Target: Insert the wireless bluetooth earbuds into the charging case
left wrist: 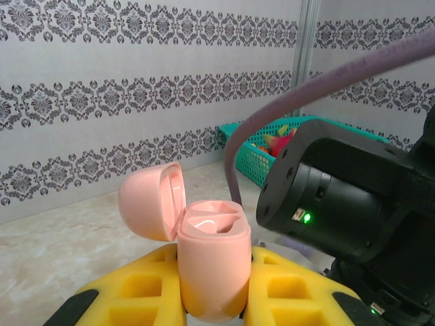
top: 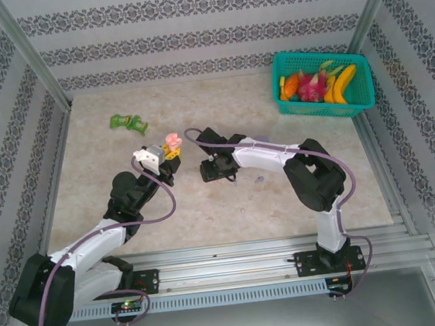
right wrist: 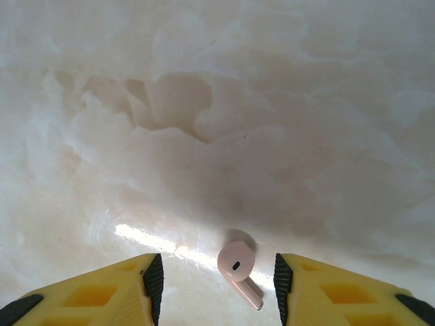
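Yellow fingers [right wrist: 102, 288] of the right gripper [right wrist: 217, 277] frame the bottom of the right wrist view. They are spread wide, and a pale pink earbud [right wrist: 237, 266] lies on the marbled surface [right wrist: 217, 102] between them, touched by neither. It sits closer to the finger on the right of the frame, with its stem pointing lower right.

So the pick-up is on. I'd shift a touch toward that side to centre the bud, come down low, and close softly on the rounded head rather than the thin stem. It is tiny, the surface looks glossy, and an off-centre squeeze could flick it away.

Over in the left wrist view, the left gripper [left wrist: 214, 302] is pinched tight on the pink charging case [left wrist: 212, 261] at lower centre. The case is upright, its lid [left wrist: 151, 200] swung open to the left and the wells facing up. From above, the two grippers stand just beside each other mid-frame, so the carry looks short. The stem should go in first.
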Action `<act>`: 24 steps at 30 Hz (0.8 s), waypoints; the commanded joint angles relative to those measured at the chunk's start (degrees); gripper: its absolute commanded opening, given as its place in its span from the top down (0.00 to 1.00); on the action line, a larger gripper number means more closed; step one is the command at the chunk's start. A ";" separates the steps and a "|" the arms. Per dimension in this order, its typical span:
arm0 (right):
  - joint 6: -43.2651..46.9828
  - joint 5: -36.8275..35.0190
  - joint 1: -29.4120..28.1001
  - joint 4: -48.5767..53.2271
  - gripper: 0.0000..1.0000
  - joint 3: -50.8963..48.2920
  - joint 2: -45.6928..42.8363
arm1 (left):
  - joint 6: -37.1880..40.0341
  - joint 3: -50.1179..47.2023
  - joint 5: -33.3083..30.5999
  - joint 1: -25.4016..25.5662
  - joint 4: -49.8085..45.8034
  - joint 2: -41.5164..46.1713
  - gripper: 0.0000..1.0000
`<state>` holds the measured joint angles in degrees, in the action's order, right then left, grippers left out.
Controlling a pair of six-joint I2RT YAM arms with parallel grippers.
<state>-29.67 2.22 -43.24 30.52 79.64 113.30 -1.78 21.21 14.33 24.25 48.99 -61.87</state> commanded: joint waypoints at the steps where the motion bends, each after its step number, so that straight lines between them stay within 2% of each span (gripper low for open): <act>1: 2.25 -2.43 -1.18 3.19 0.52 1.99 2.81 | -0.50 0.84 0.56 -0.60 2.41 0.35 1.00; 12: 4.40 -7.96 -2.67 6.82 0.54 4.71 6.84 | -0.33 1.29 0.67 -0.61 2.15 0.19 1.00; 24: 4.24 -8.86 -3.67 7.79 0.59 4.05 5.98 | -0.58 1.26 0.78 -0.61 2.60 -0.45 1.00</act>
<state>-26.57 -5.21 -46.02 35.64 83.64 118.89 -1.78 21.23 14.48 24.25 49.04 -62.04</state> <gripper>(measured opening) 0.412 0.201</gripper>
